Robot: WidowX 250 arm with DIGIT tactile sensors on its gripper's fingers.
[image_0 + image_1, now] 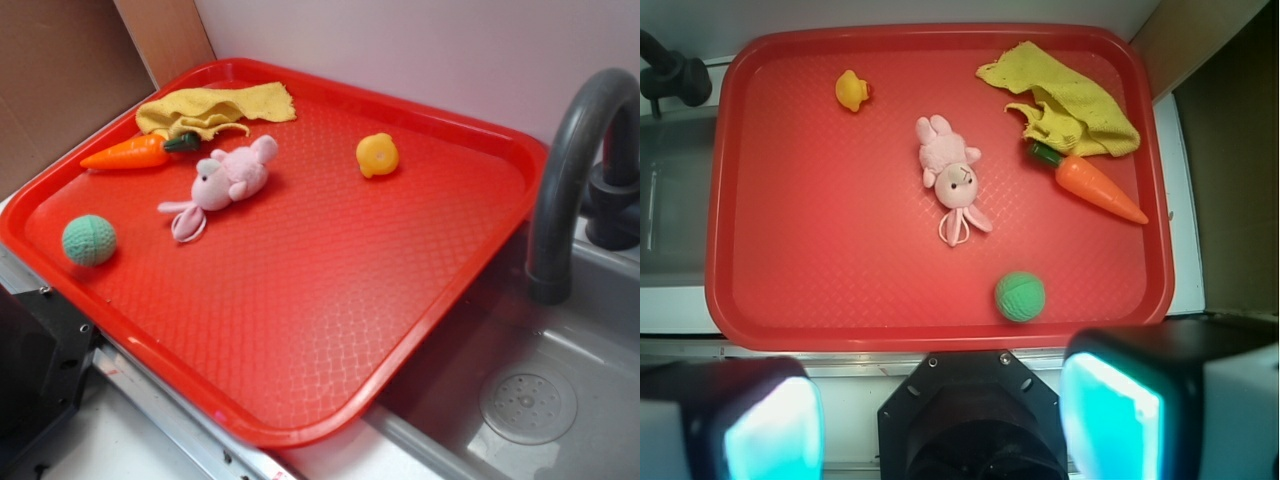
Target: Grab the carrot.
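A pale wall point(400, 50) backs a toy kitchen counter, on which a red textured tray point(330, 300) lies partly over a grey sink basin point(560, 380) with a round drain point(528, 407); a dark grey curved faucet point(570, 150) rises beside the tray's edge. A brown panel point(60, 80) stands at the tray's far corner.

Exterior view: the carrot point(130, 153), orange with a dark green stub top, lies flat on the tray near its rim, its green end touching a crumpled yellow cloth point(215, 108) and its point directed away from the cloth. Just beside it lies a pink plush bunny point(228, 180), apart from the carrot. A green knitted ball point(89, 240) rests near the tray rim, well apart from the carrot. A small yellow-orange duck toy point(377, 155) sits alone toward the sink side.

Wrist view: the same arrangement appears from above. The carrot point(1095, 184) lies diagonally below the yellow cloth point(1065, 100), the bunny point(953, 175) near the tray centre, the ball point(1020, 296) near the closer rim, the duck point(851, 90) toward the faucet base point(670, 75). The gripper point(940, 410) hangs outside the tray's near rim, well apart from the carrot; its two fingers point(1110, 410) appear blurred at the lower corners, spread wide with nothing between them.
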